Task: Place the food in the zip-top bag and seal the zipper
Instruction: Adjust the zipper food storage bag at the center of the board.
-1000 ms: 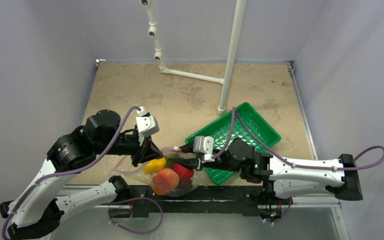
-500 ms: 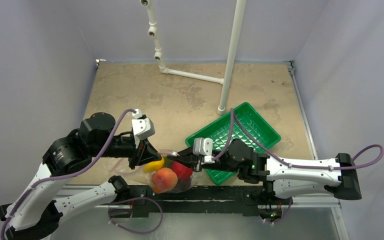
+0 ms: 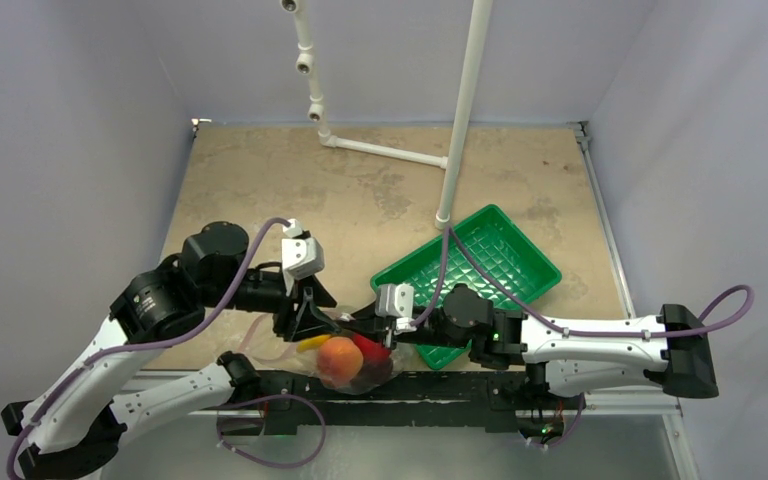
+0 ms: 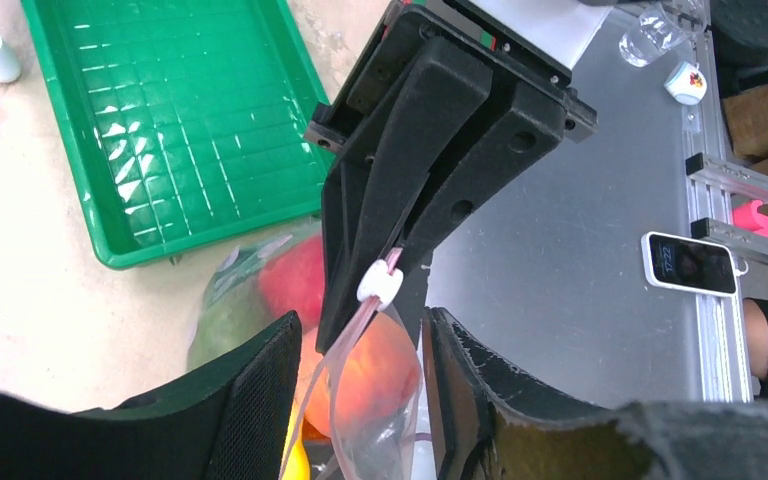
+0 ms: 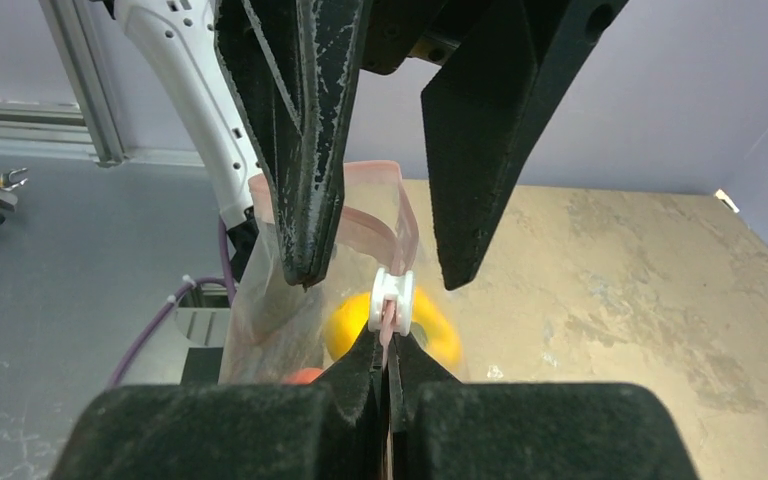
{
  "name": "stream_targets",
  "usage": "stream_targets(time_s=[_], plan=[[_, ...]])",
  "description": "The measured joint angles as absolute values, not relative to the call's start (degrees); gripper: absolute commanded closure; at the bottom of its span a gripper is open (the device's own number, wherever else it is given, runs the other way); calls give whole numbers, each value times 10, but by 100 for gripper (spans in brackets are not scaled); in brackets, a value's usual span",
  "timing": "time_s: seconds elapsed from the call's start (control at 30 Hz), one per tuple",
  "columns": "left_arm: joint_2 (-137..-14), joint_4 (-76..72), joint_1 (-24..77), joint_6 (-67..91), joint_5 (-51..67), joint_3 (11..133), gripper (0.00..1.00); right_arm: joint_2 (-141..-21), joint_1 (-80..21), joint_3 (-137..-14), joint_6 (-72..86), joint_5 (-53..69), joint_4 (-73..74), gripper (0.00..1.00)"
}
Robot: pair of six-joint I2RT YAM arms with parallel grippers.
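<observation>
**Operator:** How far along are you?

**Robot:** The food looks to be in. Through the clear zip-top bag (image 5: 260,310) I see the peach (image 3: 339,358), the red tomato (image 3: 368,345) and a yellow piece (image 3: 310,343). Darker pieces lie under them that I cannot name. The visible ribs of the green tray (image 3: 500,262) carry none, though my right arm covers one corner.

**Operator:** Where is the bag?

**Robot:** At the near edge of the bench (image 3: 260,200), between my two arms, its mouth turned up toward the grippers.

**Operator:** And the grippers?

**Robot:** My right gripper (image 5: 388,350) is pinched tight on the bag's mouth edge, just beneath the white slider (image 5: 392,297). My left gripper (image 5: 378,272) has its jaws apart, one finger on each side of the pink zipper (image 5: 365,225). As far as I can make out, it grips nothing.

**Operator:** So it's sealed?

**Robot:** I judge not. Behind the slider the pink strip runs off in an open loop, its two sides apart. What's left is for my left gripper to close on the strip or slider and run it the length of the mouth, with the right anchoring the end.

**Operator:** Any writing?

**Robot:** No brand or label shows on the bag, tray or food. Off the bench, a phone (image 4: 689,263) shows pale figures on its screen, too small to read.
</observation>
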State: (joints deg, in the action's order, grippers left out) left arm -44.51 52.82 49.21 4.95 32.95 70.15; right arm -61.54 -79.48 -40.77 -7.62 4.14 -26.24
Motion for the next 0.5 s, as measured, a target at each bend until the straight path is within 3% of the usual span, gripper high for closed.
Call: stream_targets(time_s=[0.5], plan=[[-447, 469, 492, 39, 342, 677, 58, -614, -795, -405, -70, 57, -269, 100]])
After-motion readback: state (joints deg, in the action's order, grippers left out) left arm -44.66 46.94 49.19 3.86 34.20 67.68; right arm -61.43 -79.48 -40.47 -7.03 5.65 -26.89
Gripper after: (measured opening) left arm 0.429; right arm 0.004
